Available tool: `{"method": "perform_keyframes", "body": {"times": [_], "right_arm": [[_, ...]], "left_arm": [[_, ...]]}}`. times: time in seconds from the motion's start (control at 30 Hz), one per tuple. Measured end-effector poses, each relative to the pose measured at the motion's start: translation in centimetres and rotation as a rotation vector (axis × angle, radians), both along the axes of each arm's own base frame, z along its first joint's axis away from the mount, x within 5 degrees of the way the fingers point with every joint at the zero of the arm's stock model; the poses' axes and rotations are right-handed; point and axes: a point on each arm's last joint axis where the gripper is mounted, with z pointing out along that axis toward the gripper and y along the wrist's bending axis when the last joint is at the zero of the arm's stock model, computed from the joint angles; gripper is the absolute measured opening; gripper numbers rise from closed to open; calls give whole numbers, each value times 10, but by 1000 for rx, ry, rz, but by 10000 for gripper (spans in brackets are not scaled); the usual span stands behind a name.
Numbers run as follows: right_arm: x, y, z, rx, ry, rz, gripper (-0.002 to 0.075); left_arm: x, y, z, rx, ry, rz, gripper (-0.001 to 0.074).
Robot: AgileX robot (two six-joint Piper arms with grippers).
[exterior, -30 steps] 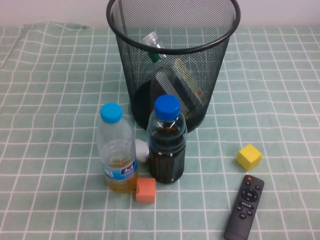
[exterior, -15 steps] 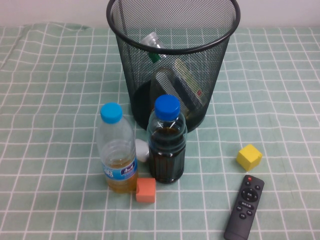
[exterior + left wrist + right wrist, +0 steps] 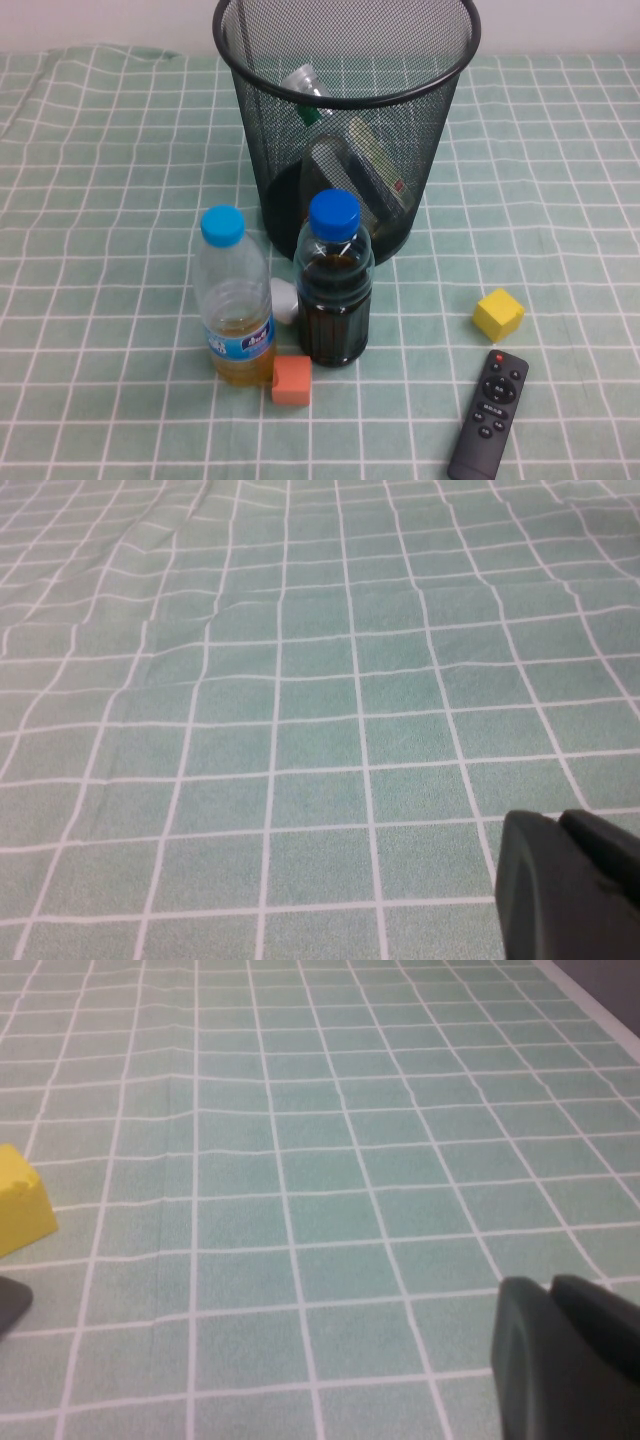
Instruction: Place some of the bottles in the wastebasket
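The wastebasket, a tall black wire-mesh bin, stands at the back centre of the table. Inside it a clear bottle with a white cap and green neck label lies tilted, and a second, darker item leans beside it. Neither arm shows in the high view. My left gripper hangs shut and empty over bare green checked cloth. My right gripper is also shut and empty, low over the cloth, to one side of the yellow cube.
In front of the bin stand a clear light-blue-capped bottle of yellowish liquid and a dark blue-capped bottle, with a small white object between them. An orange cube, a yellow cube and a black remote lie nearby.
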Motion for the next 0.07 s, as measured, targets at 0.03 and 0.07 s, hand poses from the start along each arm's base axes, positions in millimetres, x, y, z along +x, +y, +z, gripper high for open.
{"method": "perform_keyframes", "body": {"times": [0.03, 0.07], "right_arm": [[0, 0, 0, 0, 0, 0, -8], [0, 0, 0, 0, 0, 0, -8]], "left_arm": [[0, 0, 0, 0, 0, 0, -4], [0, 0, 0, 0, 0, 0, -4]]}}
